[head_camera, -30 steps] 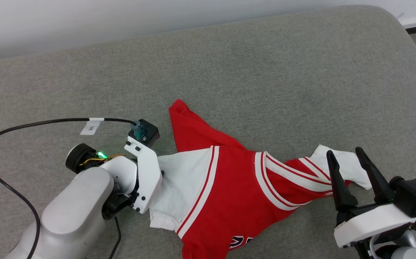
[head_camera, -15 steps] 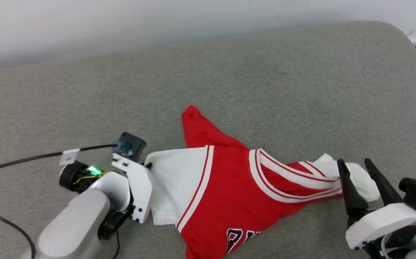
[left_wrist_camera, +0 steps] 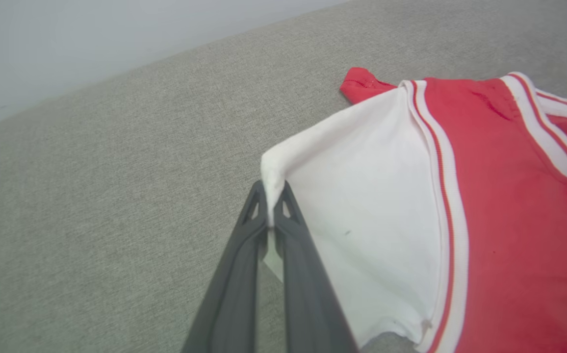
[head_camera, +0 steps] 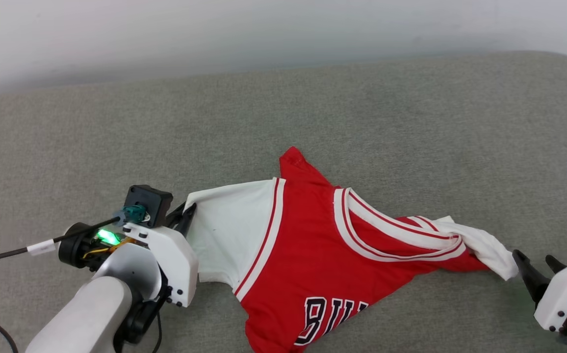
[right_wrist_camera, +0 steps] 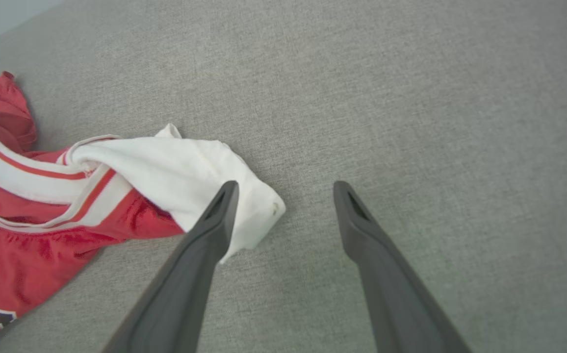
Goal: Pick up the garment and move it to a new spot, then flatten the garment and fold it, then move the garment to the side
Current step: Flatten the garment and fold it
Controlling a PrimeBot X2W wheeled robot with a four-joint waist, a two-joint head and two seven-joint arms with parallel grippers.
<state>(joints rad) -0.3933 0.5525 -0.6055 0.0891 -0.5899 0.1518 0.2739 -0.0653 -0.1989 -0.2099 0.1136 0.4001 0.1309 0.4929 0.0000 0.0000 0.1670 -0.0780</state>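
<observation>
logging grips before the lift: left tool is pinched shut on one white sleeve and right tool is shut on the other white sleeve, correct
Not quite. The right tool is open, its fingers spread by the other white sleeve with nothing clamped, as the right wrist view shows. The left tool is indeed pinched shut on one white sleeve.
</observation>
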